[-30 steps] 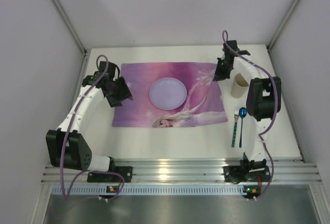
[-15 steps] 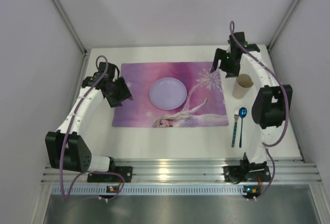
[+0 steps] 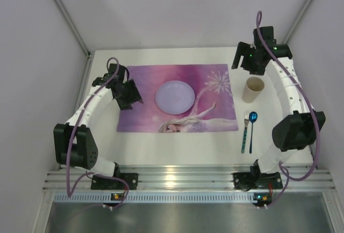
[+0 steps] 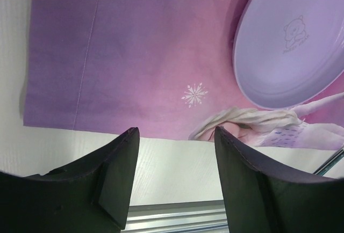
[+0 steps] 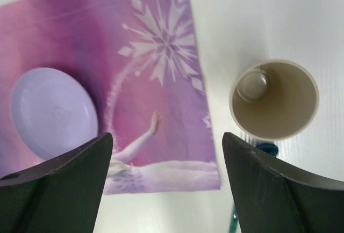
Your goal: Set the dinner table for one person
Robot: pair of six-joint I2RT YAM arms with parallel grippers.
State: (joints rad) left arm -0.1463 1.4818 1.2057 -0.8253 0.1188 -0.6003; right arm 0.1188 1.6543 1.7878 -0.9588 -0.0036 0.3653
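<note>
White tabletop (image 3: 177, 150) carries everything, rail along its near edge. Princess placemat (image 3: 142, 82) centred. Left gripper (image 4: 174, 174) and right gripper (image 5: 166, 184) both spread, empty. Lilac plate (image 3: 174, 96) on the mat. Paper cup (image 3: 253, 89), fork (image 3: 244, 133) and blue spoon (image 3: 251, 133) to its right. Setting looks nearly done.

Open dinner table (image 3: 177, 147) strip btwn placemat (image 3: 215, 77) & near rail (image 3: 188, 176); cup (image 3: 253, 89), fork (image 3: 245, 133), spoon (image 3: 251, 131) block rt side.
</note>
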